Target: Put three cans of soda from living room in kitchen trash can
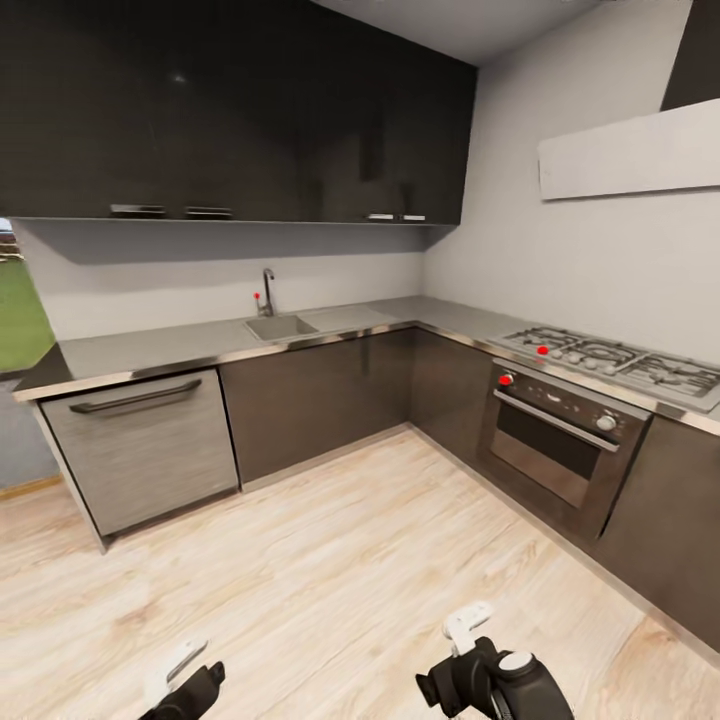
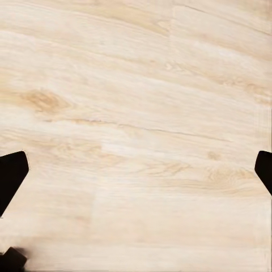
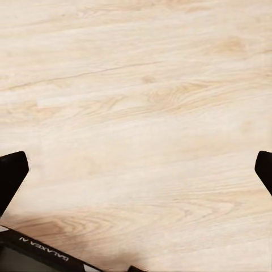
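I am in the kitchen, facing its corner of dark grey cabinets [image 1: 330,390] under a steel worktop [image 1: 150,350]. The soda cans and the trash can are out of view. My left gripper [image 2: 136,170] hangs over the pale wood floor [image 2: 141,102], its dark fingers [image 2: 11,173] spread wide with nothing between them. My right gripper [image 3: 136,170] is likewise open over bare floor [image 3: 141,85], fingers [image 3: 11,170] far apart. Both arms, left [image 1: 185,685] and right [image 1: 485,675], sit low at the head view's bottom edge.
A sink with tap [image 1: 280,325] is set in the back worktop, and a steel-fronted dishwasher [image 1: 145,450] stands at the left. On the right are a gas hob [image 1: 610,358], a built-in oven [image 1: 550,440] and a white slanted hood [image 1: 630,150]. Wood floor [image 1: 330,560] stretches ahead.
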You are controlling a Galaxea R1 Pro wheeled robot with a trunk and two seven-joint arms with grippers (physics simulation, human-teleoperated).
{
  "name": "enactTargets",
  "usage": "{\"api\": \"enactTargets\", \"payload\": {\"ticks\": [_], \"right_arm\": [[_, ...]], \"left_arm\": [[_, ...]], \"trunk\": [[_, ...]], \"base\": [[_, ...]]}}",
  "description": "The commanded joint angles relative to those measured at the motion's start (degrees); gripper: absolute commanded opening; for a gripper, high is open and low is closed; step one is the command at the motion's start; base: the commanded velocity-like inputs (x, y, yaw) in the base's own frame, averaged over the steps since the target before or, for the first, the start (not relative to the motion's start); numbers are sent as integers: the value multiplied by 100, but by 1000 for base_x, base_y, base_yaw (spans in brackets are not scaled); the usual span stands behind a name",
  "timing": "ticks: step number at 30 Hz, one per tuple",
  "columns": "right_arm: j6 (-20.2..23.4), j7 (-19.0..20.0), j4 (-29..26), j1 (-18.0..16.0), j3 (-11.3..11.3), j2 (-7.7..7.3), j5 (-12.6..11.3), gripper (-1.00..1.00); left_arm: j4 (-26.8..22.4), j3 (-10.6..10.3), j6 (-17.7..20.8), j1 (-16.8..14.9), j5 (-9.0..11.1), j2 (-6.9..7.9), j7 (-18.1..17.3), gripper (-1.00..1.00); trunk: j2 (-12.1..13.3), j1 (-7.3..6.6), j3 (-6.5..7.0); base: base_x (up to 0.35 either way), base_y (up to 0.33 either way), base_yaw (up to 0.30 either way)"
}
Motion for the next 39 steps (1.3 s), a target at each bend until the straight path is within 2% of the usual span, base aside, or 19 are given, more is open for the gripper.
{"api": "enactTargets", "payload": {"ticks": [1,5,8,10,11,12,13,16,17,19,21,22,24,26,30,31,32,35,39], "right_arm": [[4,1,76,-54,-2,1,-3,100],[6,-7,549,-338,-6,11,-6,100],[-12,-144,1783,-1182,-2,53,-39,100],[-45,-254,2448,-1617,4,148,-67,100],[-56,-280,2617,-1715,5,189,-72,100],[-68,-301,2753,-1793,6,224,-77,100],[-110,-353,3071,-1983,13,322,-88,100],[-126,-372,3178,-2053,20,438,-88,100],[-134,-384,3236,-2078,23,519,-67,100],[-143,-409,3277,-2094,27,574,-45,100],[-176,-454,3303,-2108,29,609,-42,100],[-286,-510,3325,-2120,28,639,-58,100],[-398,-555,3339,-2127,28,658,-58,100],[-426,-595,3342,-2129,27,663,-62,100],[-456,-676,3350,-2130,24,668,-68,100],[-462,-696,3353,-2130,21,670,-64,100],[-464,-704,3355,-2130,20,670,-61,100],[-466,-711,3378,-2128,24,672,-56,100],[-467,-715,3529,-2138,31,677,-53,100]], "left_arm": [[-25,7,-6,19,71,10,0,100],[-229,25,-9,115,230,36,1,100],[-506,43,86,228,312,62,1,100],[-575,32,178,256,336,61,1,100],[-585,25,214,251,340,62,1,100],[-583,19,256,237,344,62,-1,100],[-404,-2,714,-108,339,111,-5,100],[-15,-8,1254,-663,331,194,-18,100],[316,-15,1544,-1019,329,248,-27,100],[615,-30,1736,-1281,325,280,-33,100],[808,-53,1879,-1443,316,292,-33,100],[871,-140,2055,-1553,322,303,-26,100],[666,-202,2503,-1470,343,308,-22,100],[478,-166,2745,-1368,348,309,-27,100],[55,246,3032,-1069,360,305,-82,100],[-72,527,3094,-979,363,299,-169,100],[-120,676,3112,-943,361,296,-243,100],[-162,841,3110,-910,354,287,-333,100],[-191,1078,2815,-874,349,279,-389,100]], "trunk": [[0,0,-1],[0,0,-7],[0,0,-15],[0,0,-21],[0,0,-24],[0,0,-27],[0,0,-31],[0,0,-42],[0,0,-46],[0,0,-53],[0,0,-60],[0,0,-63],[0,0,-70],[0,0,-76],[0,0,-89],[0,0,-93],[0,0,-97],[0,0,-109],[0,0,-127]], "base": [[-188,264,38],[-121,170,128],[-41,58,226],[-18,25,255],[-11,16,263],[-9,13,265],[-4,5,263],[-2,3,266],[-1,2,270],[-1,1,272],[-1,1,274],[0,0,276],[0,0,277],[0,0,278],[0,0,278],[0,0,274],[0,0,270],[0,0,266],[0,0,261]]}}
